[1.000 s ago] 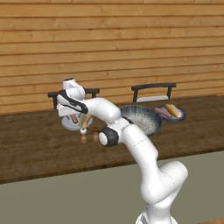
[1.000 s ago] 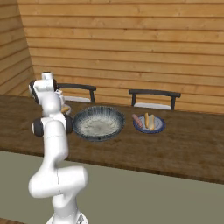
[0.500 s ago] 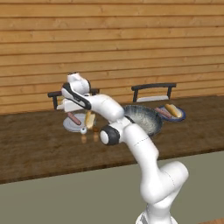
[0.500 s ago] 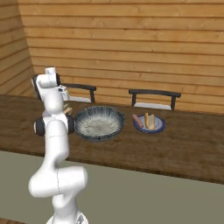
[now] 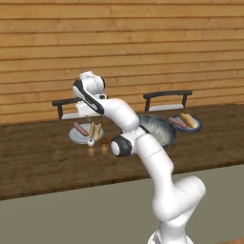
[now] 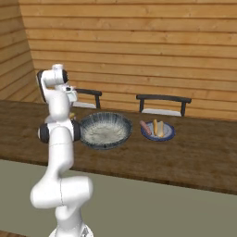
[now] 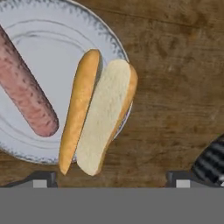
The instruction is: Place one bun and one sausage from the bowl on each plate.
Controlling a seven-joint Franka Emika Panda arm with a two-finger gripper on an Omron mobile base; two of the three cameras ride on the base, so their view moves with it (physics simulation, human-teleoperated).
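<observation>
The pale grey plate lies on the wooden counter and carries a split bun and a sausage. The bun lies opened, its two halves side by side, one end reaching over the plate's rim onto the counter; the sausage lies on the plate just beside the bun, apart from it. The gripper hangs above this plate, its two dark fingertips set wide apart on either side of the bun's overhanging end, clamped on nothing.

Seen from the right base camera, the large patterned bowl sits on the counter next to the pale plate, and beyond the bowl, on its far side from the arm, the blue-rimmed plate holds its own bun and sausage. Nothing can be made out inside the bowl. Two dark chair backs stand behind the counter against the wooden plank wall.
</observation>
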